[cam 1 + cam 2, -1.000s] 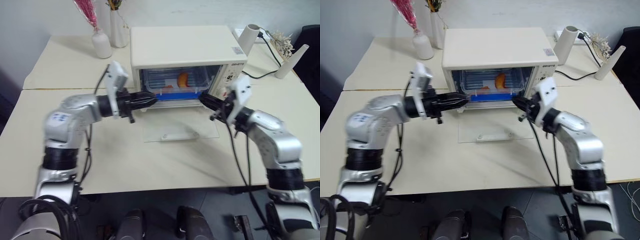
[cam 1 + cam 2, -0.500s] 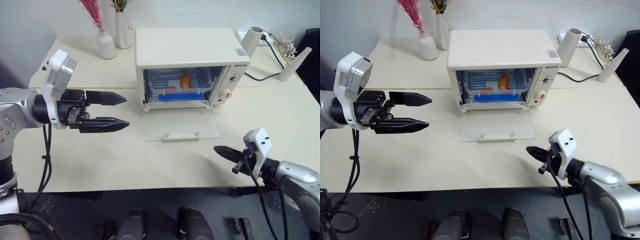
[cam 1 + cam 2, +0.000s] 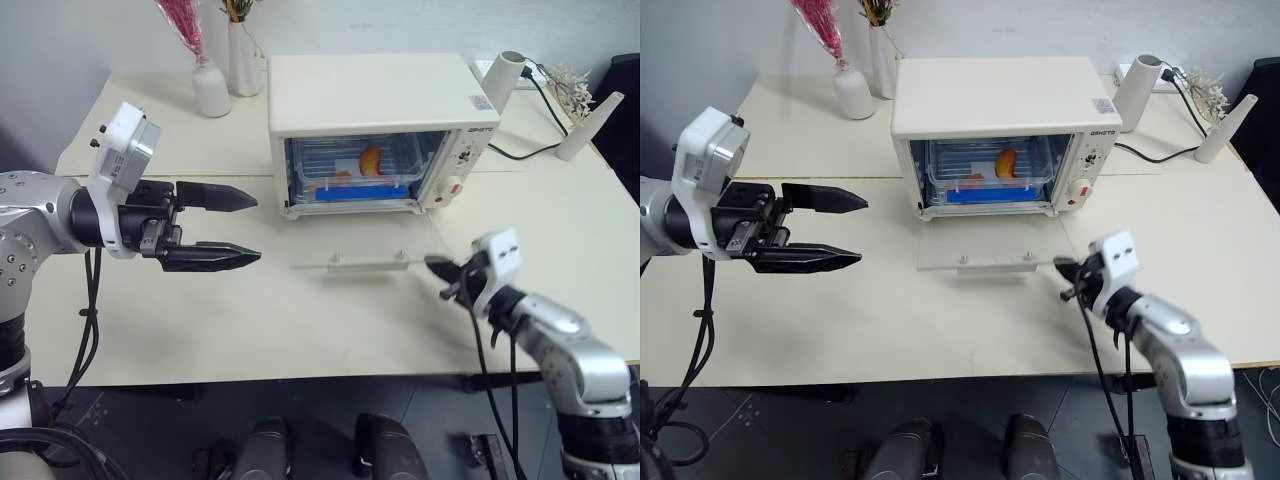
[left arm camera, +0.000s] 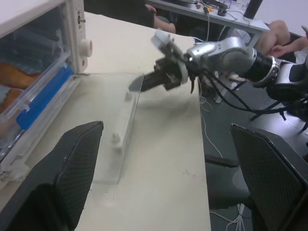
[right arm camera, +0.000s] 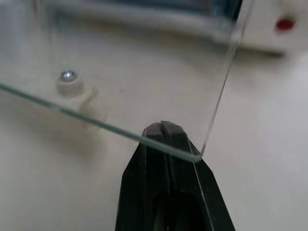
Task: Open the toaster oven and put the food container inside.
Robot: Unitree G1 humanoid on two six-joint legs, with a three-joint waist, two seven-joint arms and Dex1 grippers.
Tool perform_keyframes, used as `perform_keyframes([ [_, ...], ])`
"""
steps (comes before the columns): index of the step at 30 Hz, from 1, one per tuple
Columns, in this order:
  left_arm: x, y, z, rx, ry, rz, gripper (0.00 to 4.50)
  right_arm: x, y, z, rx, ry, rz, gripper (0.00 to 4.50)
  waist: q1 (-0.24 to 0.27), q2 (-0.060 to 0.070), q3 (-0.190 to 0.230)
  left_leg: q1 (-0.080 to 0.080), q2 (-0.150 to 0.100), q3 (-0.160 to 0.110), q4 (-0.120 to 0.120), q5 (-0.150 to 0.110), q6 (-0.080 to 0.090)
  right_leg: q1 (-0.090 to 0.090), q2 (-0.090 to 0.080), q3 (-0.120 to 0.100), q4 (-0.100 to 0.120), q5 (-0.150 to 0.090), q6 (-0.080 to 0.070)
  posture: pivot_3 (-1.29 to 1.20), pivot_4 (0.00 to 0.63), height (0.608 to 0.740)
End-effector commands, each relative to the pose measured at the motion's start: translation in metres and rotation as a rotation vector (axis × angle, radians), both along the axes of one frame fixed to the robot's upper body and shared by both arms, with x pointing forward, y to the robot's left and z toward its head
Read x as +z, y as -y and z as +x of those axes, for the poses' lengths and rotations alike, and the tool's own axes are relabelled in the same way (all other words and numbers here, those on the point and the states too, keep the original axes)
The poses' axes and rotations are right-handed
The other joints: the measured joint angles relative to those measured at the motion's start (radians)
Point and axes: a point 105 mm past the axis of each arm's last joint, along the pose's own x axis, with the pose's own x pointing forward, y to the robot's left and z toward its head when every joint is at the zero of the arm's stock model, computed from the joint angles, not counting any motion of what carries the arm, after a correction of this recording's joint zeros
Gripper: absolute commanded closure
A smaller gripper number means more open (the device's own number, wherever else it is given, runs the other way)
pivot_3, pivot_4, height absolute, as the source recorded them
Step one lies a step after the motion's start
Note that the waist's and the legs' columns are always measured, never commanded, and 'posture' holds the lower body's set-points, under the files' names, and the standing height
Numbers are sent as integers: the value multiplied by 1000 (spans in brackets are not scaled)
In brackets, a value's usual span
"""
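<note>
Both blue-clipped food container [image 3: 985, 172] and orange food sit inside the open cream toaster oven [image 3: 1000, 100].

Bright even light, soft shadows; wrist views blurry.

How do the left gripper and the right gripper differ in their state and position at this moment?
The left gripper is open and holds nothing; the right gripper is shut. The left gripper hangs well away from the toaster oven; the right gripper's tip is under a corner of the glass door. Both have black fingers.
</note>
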Motion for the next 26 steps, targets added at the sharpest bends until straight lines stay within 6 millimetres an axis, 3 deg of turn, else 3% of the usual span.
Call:
perform_keyframes([
  [1, 8, -6, 1, 26, 56, 12, 31, 70, 8, -13, 73, 165, 67, 4500, 1, 0, 0, 0, 0, 0, 0, 0, 0, 0, 0, 0, 0, 0, 0, 0, 150, 740],
  [4, 7, -11, 3, 56, 61, 12, 31, 94, 13, -22, 127, 183, 81, 4500, 4, 1, 0, 0, 0, -1, -1, 0, 0, 0, 0, -1, -1, 0, 0, 0, 150, 740],
  [7, 7, -15, 7, 82, 65, 8, 0, 93, 21, -28, 161, 126, 61, 4120, 5, 0, 0, -1, 0, -1, -1, 0, 0, 0, 0, -1, -1, 0, 0, 0, 150, 740],
  [10, 7, -21, 10, 110, 70, 4, 0, 90, 33, -38, 198, 78, 3, 3228, 5, 0, 0, -1, 0, 0, 0, -1, 1, 0, 0, -1, -1, 0, 0, 0, 150, 740],
  [15, 8, -32, 14, 146, 80, 16, 0, 101, 69, -51, 204, 67, -123, 1540, 4, 0, 0, -1, 0, 1, 0, -1, 1, 0, 0, 0, -1, 0, 0, 0, 150, 740],
  [20, 9, -37, 15, 159, 89, 25, 0, 111, 94, -54, 188, 65, -117, 1540, 2, 0, 0, 0, 0, 2, 0, -1, 1, 0, 0, 0, -1, 0, 0, 0, 150, 740],
  [26, 11, -42, 21, 192, 106, 24, 0, 117, 98, -55, 216, 77, -8, 1540, 2, 0, 0, 0, 0, 2, 0, -1, 1, 0, 0, 0, -1, 0, 0, 0, 150, 740],
])
